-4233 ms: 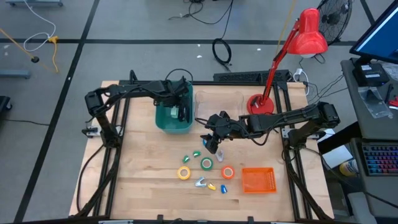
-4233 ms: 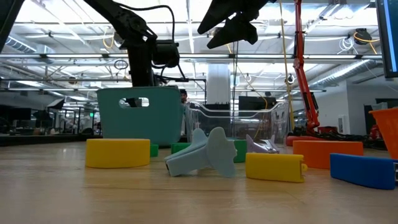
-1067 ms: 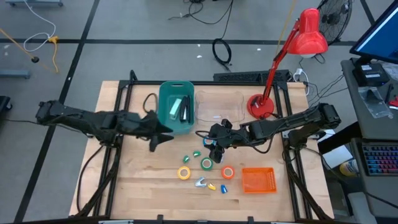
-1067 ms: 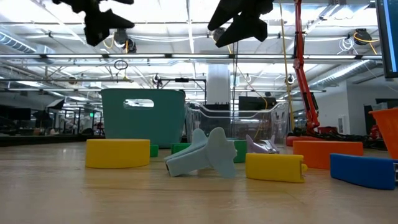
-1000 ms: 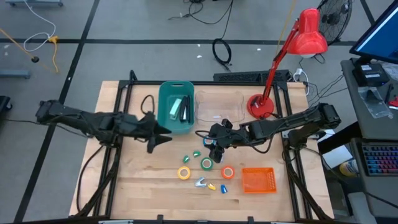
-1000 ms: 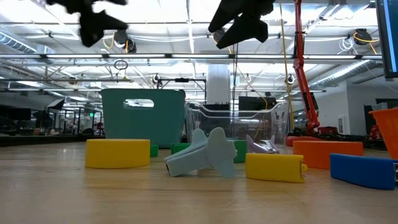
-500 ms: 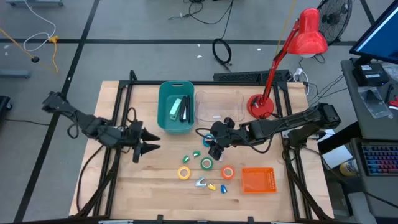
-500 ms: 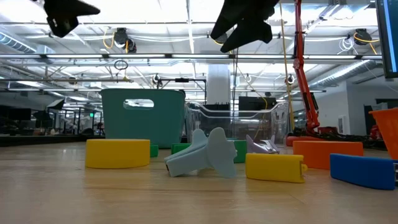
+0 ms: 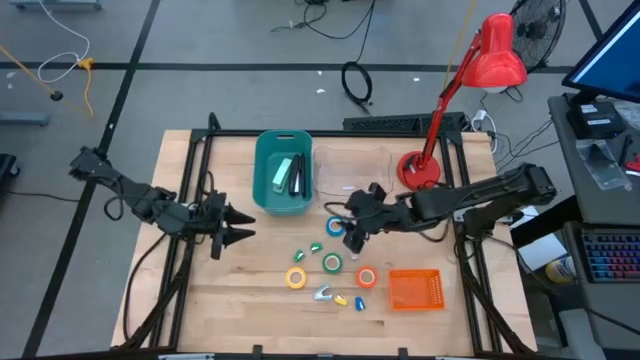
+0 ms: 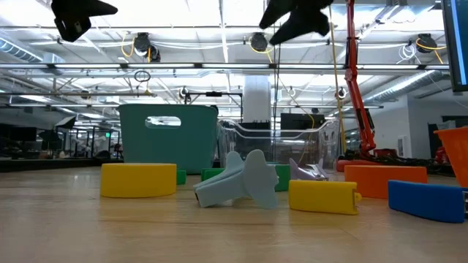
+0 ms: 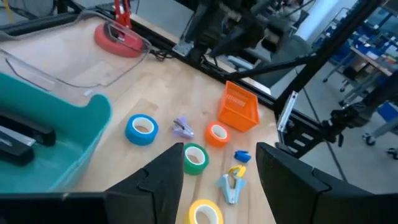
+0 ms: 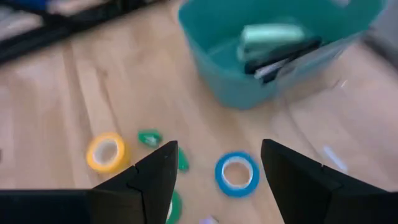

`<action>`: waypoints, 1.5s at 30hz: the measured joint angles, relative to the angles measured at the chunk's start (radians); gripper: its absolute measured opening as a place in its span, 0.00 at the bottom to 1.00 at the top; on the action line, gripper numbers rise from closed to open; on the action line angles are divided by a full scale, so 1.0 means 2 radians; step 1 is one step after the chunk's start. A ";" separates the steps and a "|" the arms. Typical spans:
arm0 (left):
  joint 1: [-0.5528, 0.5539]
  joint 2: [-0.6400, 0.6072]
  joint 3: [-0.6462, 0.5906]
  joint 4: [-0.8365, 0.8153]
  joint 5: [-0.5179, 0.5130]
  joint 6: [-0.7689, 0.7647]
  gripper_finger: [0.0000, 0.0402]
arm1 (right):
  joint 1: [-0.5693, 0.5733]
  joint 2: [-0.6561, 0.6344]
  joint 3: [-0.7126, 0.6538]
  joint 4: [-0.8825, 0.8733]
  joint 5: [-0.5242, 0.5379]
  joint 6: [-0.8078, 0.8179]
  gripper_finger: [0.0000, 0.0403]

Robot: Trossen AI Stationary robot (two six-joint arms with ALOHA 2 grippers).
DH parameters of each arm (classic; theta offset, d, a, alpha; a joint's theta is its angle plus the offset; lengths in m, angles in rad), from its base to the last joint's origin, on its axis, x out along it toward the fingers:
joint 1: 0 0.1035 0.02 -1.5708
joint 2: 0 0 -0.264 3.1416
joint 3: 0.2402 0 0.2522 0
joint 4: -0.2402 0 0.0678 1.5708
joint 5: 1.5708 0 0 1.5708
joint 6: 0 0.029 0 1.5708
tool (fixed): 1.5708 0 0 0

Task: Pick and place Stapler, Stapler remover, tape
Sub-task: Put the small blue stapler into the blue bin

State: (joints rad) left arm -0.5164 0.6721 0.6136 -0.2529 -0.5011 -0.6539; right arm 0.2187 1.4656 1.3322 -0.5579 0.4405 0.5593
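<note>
Blue tape roll [image 9: 334, 227] lies just beside the wide, empty right gripper [image 9: 352, 238].

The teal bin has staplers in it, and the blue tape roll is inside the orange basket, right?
Not quite. The teal bin does hold staplers, but the blue tape roll is not in the orange basket. The high view shows it lying on the bare wooden table, between the teal bin and the other tape rolls, well away from the basket.
</note>
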 joint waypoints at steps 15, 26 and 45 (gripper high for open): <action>0.045 0.001 0.000 0.010 0.027 0.030 0.50 | 0.019 -0.181 -0.260 0.259 0.005 0.029 0.56; 0.095 -0.006 0.000 0.008 0.060 0.055 0.50 | 0.019 -0.263 -0.404 0.485 -0.026 0.026 0.56; 0.114 -0.152 -0.160 0.113 0.080 0.060 0.50 | 0.019 -0.250 -0.425 0.509 -0.026 0.015 0.56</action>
State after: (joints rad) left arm -0.2893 0.3678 0.2937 -0.0259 -0.3404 -0.5336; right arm 0.2562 0.9651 0.4816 0.4599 0.3893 0.5886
